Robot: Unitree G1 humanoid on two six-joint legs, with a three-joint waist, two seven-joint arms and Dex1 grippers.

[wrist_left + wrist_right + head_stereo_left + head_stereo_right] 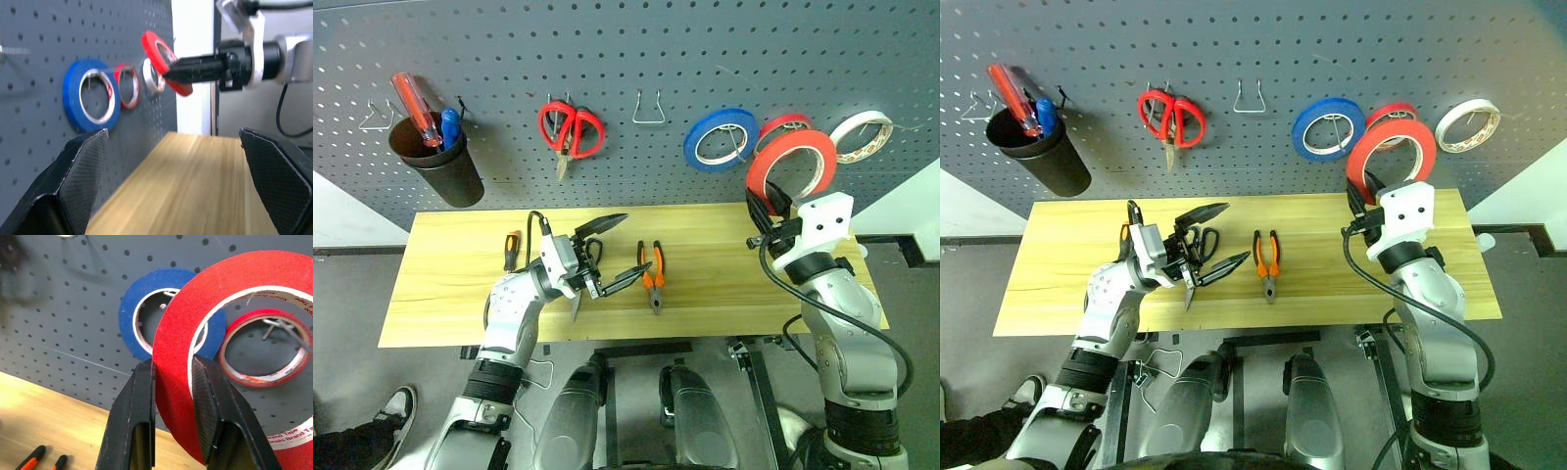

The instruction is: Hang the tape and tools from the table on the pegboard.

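Tape, solid bright red thick ring (790, 166): right hand (172, 382) is clenching its lower rim, holding it upright just before the dark grey holed pegboard (607, 59) | hooks ahead are carrying blue (721, 138), red-rimmed (787, 123) and white (862, 135) rolls, bare wire hook (648, 108) lying leftward | left hand (607, 255) is hovering released over the light wood worktop (440, 284), nearer the orange-and-black pliers (652, 274).

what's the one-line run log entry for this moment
right gripper: shut on red tape, raised at pegboard | left gripper: open, empty, above table | pliers: on table
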